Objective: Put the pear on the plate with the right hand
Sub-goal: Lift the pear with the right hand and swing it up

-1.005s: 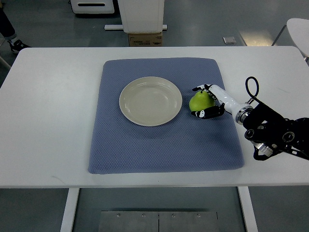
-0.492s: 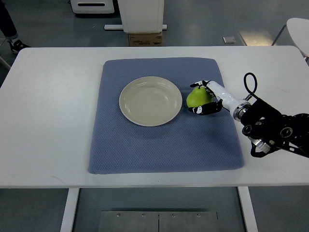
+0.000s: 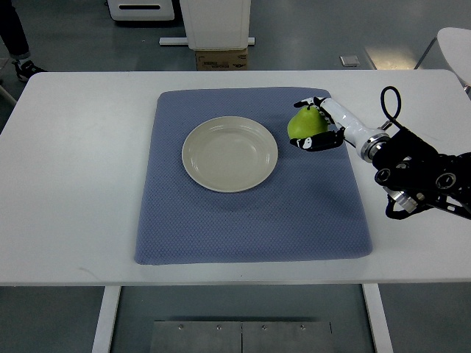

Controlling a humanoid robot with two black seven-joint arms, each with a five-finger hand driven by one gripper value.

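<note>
A green pear [image 3: 302, 125] is held in my right hand [image 3: 315, 125], whose black-tipped white fingers curl around it from the right. The pear hangs above the blue mat [image 3: 250, 213], just right of the plate. The cream round plate [image 3: 229, 154] lies on the mat's middle-left part with nothing on it. My right arm [image 3: 416, 173] comes in from the right edge, its black wrist over the white table. No left arm shows.
The white table [image 3: 73, 184] surrounds the mat. Beyond the far edge stand a white cabinet base [image 3: 215, 26] and a cardboard box [image 3: 221, 59]. A person's shoe [image 3: 26, 70] shows at top left, and a white rounded object [image 3: 456, 48] at top right.
My right hand has risen and moved toward the far side with the pear, which now sits higher in the picture than one second ago. The plate has not moved.
</note>
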